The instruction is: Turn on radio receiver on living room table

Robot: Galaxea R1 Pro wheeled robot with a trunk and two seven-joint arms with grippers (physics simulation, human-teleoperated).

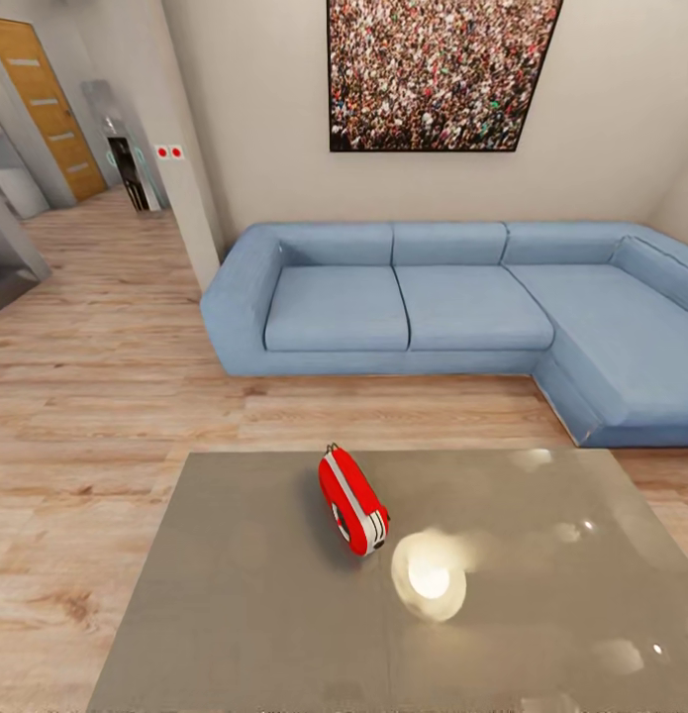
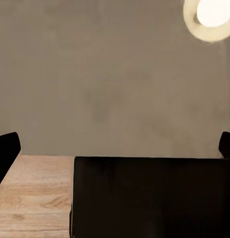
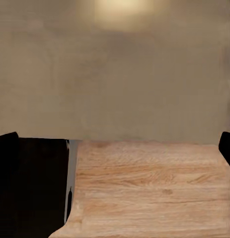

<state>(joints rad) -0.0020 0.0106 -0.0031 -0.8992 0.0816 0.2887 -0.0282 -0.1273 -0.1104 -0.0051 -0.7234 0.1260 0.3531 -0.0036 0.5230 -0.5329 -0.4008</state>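
One radio receiver (image 1: 352, 500), bright red, flat and oval with a white-grey band round its edge, stands on edge just left of centre in the lower half of the head view. It rests on one glossy grey rectangular desk (image 1: 235, 614), which mirrors a round lamp glare. Behind lie pale wood floor planks (image 1: 96, 396), one light blue sectional sofa (image 1: 462, 307) and one framed crowd picture (image 1: 438, 71). Left gripper (image 2: 115, 144) and right gripper (image 3: 115, 141) show dark fingertips spread wide
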